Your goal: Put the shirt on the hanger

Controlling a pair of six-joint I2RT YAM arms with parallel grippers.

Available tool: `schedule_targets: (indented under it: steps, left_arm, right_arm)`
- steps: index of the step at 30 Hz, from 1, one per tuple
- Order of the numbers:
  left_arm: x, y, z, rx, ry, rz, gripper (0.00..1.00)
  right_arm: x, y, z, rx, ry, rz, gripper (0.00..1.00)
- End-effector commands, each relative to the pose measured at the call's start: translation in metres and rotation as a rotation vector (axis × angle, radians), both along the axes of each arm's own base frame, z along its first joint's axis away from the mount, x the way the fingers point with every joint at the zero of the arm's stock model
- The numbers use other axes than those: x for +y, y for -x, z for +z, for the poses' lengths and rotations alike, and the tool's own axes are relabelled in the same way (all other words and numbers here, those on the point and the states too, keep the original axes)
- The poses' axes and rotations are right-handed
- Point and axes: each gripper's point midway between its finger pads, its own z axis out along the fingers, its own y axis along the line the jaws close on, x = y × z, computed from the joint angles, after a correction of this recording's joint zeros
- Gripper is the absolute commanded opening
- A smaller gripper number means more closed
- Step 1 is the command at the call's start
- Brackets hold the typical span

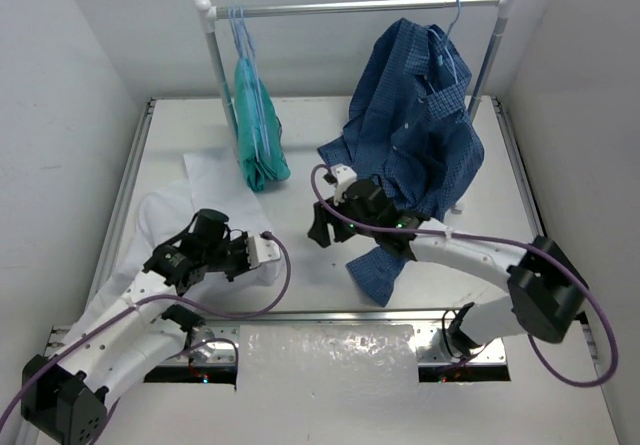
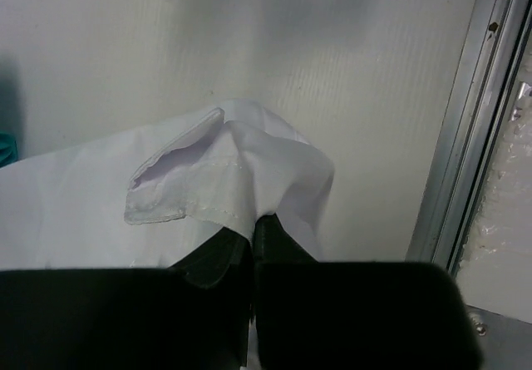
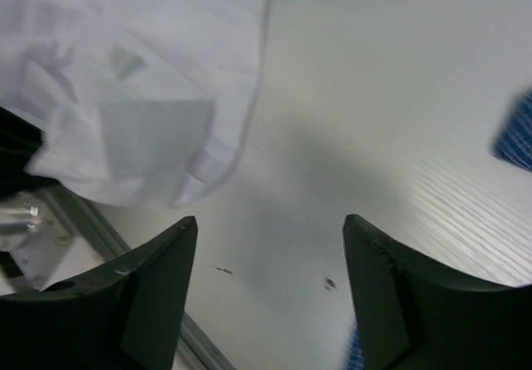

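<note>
Plainly thin and limp, the shirt lies crumpled on the tabletop, left side. Its stitched fold is pinched tight in the left tool; the right tool hangs parted, empty. Likely light and floppy: best gripped at collar or shoulders.

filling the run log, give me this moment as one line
left claw: shut on shirt | right claw: open, empty, over table

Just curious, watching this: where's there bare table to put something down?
The table is barest centrally, between the teal garment and the blue checked shirt, beyond the right gripper. A smaller patch lies at the near rail, between the left gripper and the blue sleeve. The left is crowded: the white shirt sprawls there.
</note>
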Motion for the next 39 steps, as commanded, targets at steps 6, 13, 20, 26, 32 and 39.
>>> schedule_targets:
  steps: [6,13,20,26,32,39]
  left_arm:
    - [-0.031,-0.027,0.004,-0.118,0.046,-0.001,0.00]
    - [-0.032,-0.040,0.008,-0.202,0.117,0.078,0.00]
    - [-0.045,-0.041,0.015,-0.208,0.195,0.062,0.00]
    - [-0.043,-0.036,0.021,-0.221,0.202,0.051,0.00]
    - [-0.043,-0.015,0.027,-0.137,0.202,0.013,0.73]
    - [-0.032,-0.040,0.097,-0.194,0.286,0.237,0.85]
  right_arm:
    - [0.097,-0.004,0.033,0.123,-0.234,0.117,0.81]
    - [0.115,-0.004,0.015,0.203,-0.212,0.173,0.81]
    - [0.121,0.001,-0.007,0.281,-0.183,0.204,0.76]
    - [0.123,0.007,-0.005,0.287,-0.215,0.246,0.08]
    - [0.089,0.014,-0.018,0.281,-0.160,0.237,0.00]
    - [0.004,0.022,-0.050,0.093,0.172,0.223,0.00]
